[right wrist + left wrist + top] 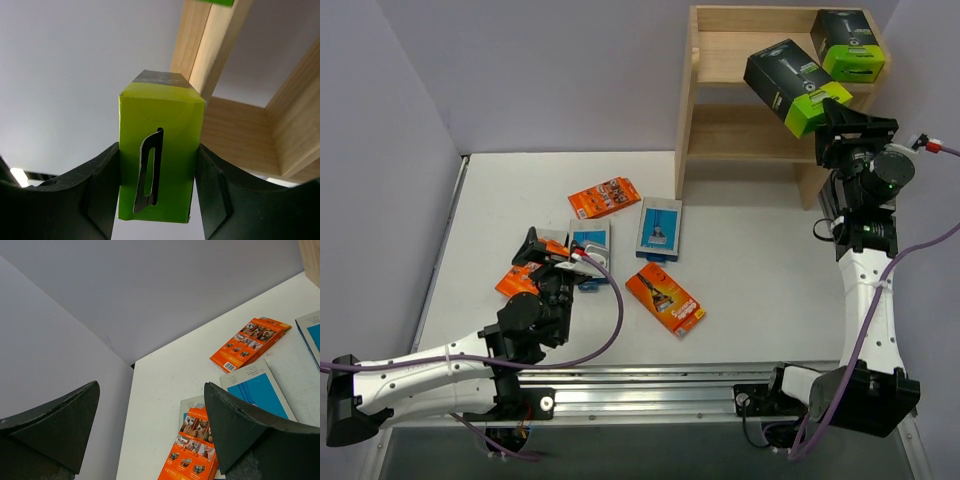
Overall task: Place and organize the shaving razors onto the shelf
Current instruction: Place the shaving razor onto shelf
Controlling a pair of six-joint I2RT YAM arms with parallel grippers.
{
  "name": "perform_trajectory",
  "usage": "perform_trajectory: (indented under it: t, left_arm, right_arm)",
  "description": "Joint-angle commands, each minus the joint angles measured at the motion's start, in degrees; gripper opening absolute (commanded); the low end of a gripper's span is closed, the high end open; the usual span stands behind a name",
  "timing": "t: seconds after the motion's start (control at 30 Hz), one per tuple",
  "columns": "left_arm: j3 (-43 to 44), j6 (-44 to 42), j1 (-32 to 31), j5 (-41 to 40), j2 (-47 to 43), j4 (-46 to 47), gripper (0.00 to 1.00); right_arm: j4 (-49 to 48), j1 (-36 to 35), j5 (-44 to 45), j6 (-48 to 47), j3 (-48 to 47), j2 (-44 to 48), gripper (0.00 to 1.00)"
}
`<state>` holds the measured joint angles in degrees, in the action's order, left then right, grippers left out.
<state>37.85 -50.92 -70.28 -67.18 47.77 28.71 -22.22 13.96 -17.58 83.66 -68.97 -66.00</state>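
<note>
Right gripper [828, 112]: clenched on the held black box [796, 86] at its lime-green end, tilted, at the shelf's 3 o'clock end.
Shelf [688, 110]: table's 1 o'clock corner; second black box [848, 45] on the top tier.
Left gripper [552, 256]: released, empty, above the packs at 9 o'clock.
Table centre: orange pack [666, 298], light-blue card [659, 228].

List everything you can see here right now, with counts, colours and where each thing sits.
orange packs: three, orange, flat on the table; one lies on a pale card below the left gripper.
light-blue cards: two, light blue, mid-table; the pale card may be a third.
black boxes: two, black with lime-green ends; one on the shelf top tier, one in the right gripper.
shelf: one, light wood, far right.
table: one, white.
left gripper: open.
right gripper: shut on a black box.
</note>
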Motion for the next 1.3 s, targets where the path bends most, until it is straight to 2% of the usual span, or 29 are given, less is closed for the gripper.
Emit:
perform_trajectory:
  t: [0.0, 0.4, 0.67, 0.87, 1.07, 1.27]
  left_arm:
    - [1.62, 2.49, 0.41, 1.0, -0.04, -0.76, 0.94]
    - [1.97, 3.98, 0.41, 1.52, -0.48, -2.25, 0.94]
    - [2.06, 4.16, 0.41, 1.52, -0.57, -2.43, 0.94]
    - [2.06, 4.33, 0.41, 1.52, -0.83, -2.52, 0.94]
    - [2.14, 4.69, 0.41, 1.52, -0.48, -2.87, 0.94]
    - [2.14, 5.04, 0.41, 1.52, -0.13, -3.22, 0.94]
  right_arm:
    - [-7.49, 0.46, 6.5, -1.21, -5.73, -0.97, 0.0]
    - [-8.02, -1.82, 16.0, -4.9, -10.57, -7.3, 0.0]
    - [-8.72, -11.48, 26.53, -8.77, -11.89, -10.03, 0.0]
    - [-11.88, -20.09, 40.25, -11.15, -10.57, -10.55, 0.0]
    - [-12.32, -24.59, 50.53, -10.62, -11.97, -12.66, 0.0]
    - [-11.8, -26.17, 55.55, -9.3, -15.31, -15.73, 0.0]
